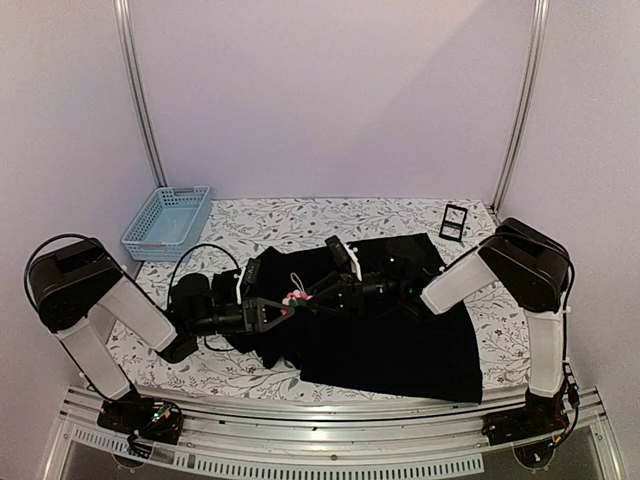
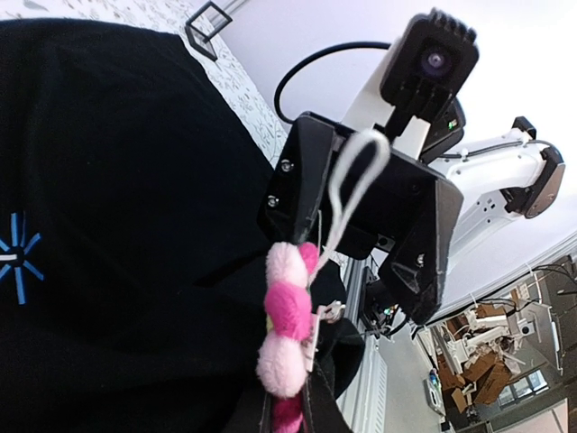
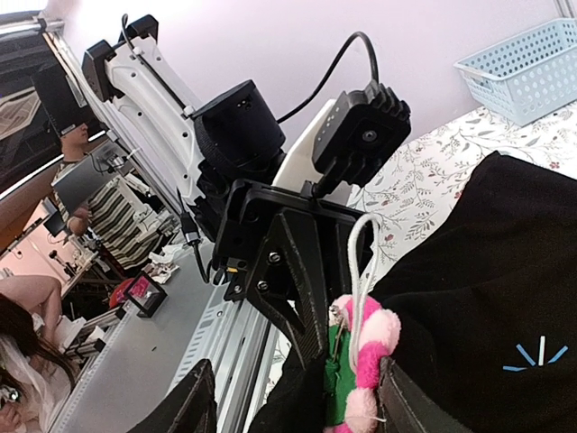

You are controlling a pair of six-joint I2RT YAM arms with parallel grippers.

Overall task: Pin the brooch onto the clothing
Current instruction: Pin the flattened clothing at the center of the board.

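Note:
The pink-petalled brooch [image 1: 294, 298] hangs above the left part of the black shirt [image 1: 400, 340], where both grippers meet. My left gripper [image 1: 283, 308] comes from the left and is shut on the brooch's lower edge [image 2: 287, 320]. A white cord loop [image 2: 356, 176] stands up from the brooch. My right gripper [image 1: 308, 296] comes from the right with its jaws wide apart. In the right wrist view the brooch [image 3: 368, 356], green at the back, and a fold of shirt [image 3: 505, 262] lie between its fingers. The shirt's blue star emblem [image 2: 16, 257] shows nearby.
A light-blue basket [image 1: 167, 222] stands at the back left of the flowered table cover [image 1: 300, 215]. A small black stand [image 1: 453, 221] sits at the back right. Aluminium posts rise at both back corners.

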